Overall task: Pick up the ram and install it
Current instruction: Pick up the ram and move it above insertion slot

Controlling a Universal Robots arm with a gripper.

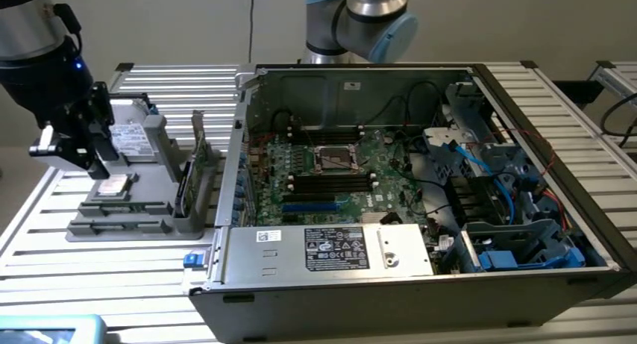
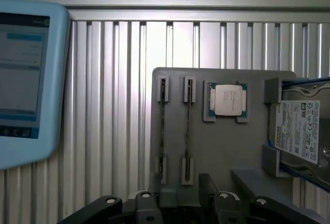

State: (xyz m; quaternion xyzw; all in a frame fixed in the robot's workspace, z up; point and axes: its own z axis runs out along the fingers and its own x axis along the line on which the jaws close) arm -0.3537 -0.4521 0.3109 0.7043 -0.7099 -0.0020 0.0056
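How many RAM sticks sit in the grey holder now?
2. The first thin ram stick stands on edge in the grey plastic holder's outer slot; the second ram stick in the slot beside the square silver processor chip. None seems hidden.

**Camera Arrangement, 2 Views**

Exterior view: high and oblique, mid-range, looking down on the open computer case (image 1: 398, 172) and slatted table (image 1: 110, 269). Wrist view: behind the gripper (image 2: 180, 206), facing straight down at close range. Both share the grey holder (image 1: 130, 213) (image 2: 221, 152) and its processor (image 1: 113, 184) (image 2: 227, 100).
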